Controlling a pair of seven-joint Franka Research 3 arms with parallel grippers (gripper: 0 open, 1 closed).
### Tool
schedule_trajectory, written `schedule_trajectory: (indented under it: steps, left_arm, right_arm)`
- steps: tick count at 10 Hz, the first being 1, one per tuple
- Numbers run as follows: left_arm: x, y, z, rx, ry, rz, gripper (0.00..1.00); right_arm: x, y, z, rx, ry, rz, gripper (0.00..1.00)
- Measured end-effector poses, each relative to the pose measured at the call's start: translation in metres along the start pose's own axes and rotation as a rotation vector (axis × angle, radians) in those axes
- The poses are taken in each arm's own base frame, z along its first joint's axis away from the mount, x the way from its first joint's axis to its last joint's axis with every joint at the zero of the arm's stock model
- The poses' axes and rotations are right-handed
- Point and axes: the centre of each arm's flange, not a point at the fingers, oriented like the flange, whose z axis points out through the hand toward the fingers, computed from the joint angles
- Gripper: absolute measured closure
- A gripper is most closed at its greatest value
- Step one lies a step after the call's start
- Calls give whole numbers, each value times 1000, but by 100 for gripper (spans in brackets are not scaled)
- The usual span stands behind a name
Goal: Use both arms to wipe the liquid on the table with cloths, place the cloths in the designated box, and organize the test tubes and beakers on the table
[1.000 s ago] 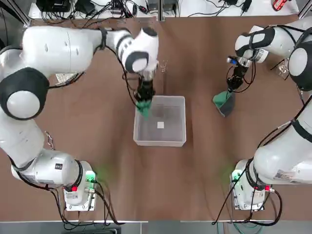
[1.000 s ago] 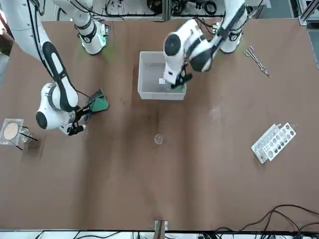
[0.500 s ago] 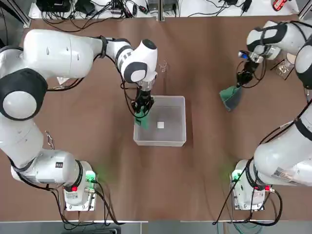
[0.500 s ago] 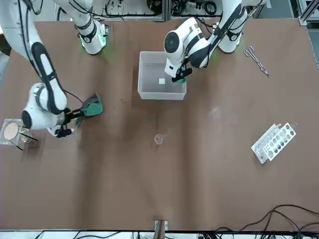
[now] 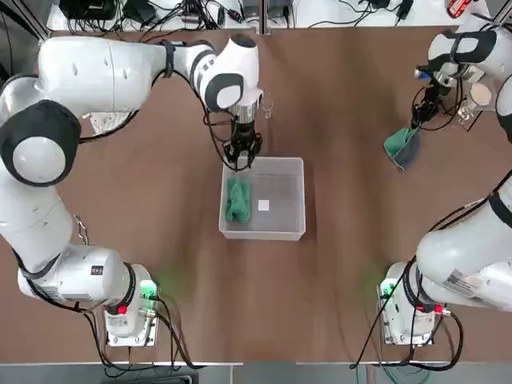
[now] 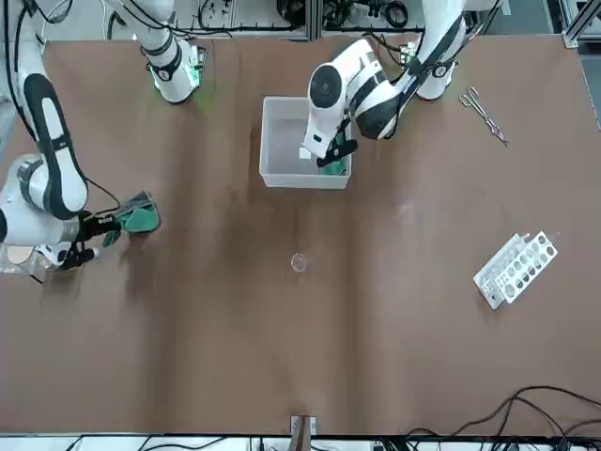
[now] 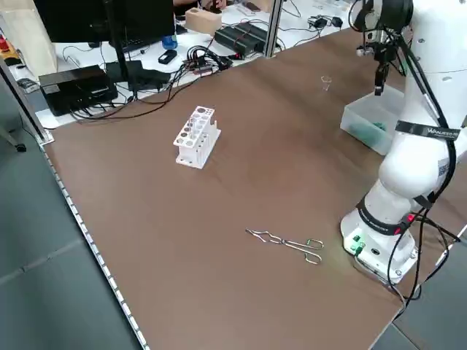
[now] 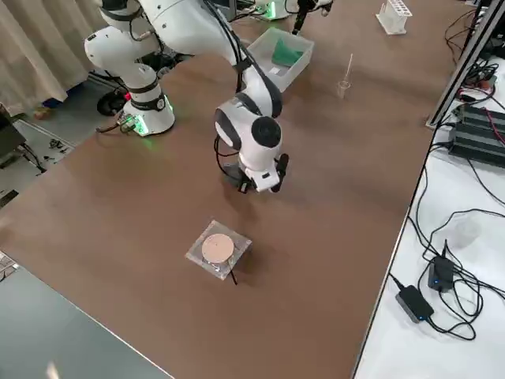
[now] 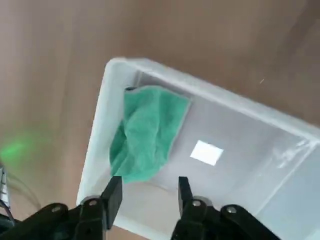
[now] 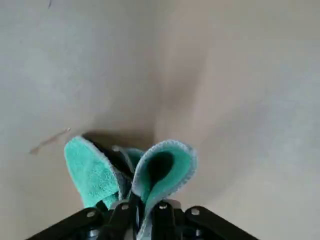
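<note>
The right pincer pinches its green-and-grey cloth above the desk; the pale bin lies well to its left, nearer the spread left pincer.

Rumpled green cloth flat inside the pale square box.

The top view looks down the robot's way, the front view faces back — both share the box. Side views look diagonally; wrist views sit close.
</note>
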Motion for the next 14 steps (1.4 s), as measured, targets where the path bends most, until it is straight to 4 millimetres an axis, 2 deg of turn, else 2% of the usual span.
schedule_trajectory:
  steps: [1,3,5,7,9,11,13,14]
  left_arm:
    - [30,-1,-22,-44,17,-19,44]
    - [96,-17,-62,-116,59,-11,42]
    - [137,-33,-73,-151,91,26,32]
    - [154,-30,-70,-218,124,55,26]
    - [167,-17,-50,-278,118,70,26]
    - [182,-8,-39,-355,131,64,26]
    - [202,-10,-45,-415,151,42,27]
    - [208,-9,-47,-432,154,43,27]
  right_arm:
    - [1,-12,12,24,-47,-17,87]
    - [7,-52,37,93,-126,-49,87]
    - [13,-90,54,166,-164,-65,87]
    - [16,-106,61,191,-172,-70,87]
    - [22,-100,53,168,-135,-67,87]
    - [25,-65,35,49,-85,-69,87]
    - [30,-25,13,-14,-36,-72,88]
    - [37,-14,-2,-33,-7,-77,88]
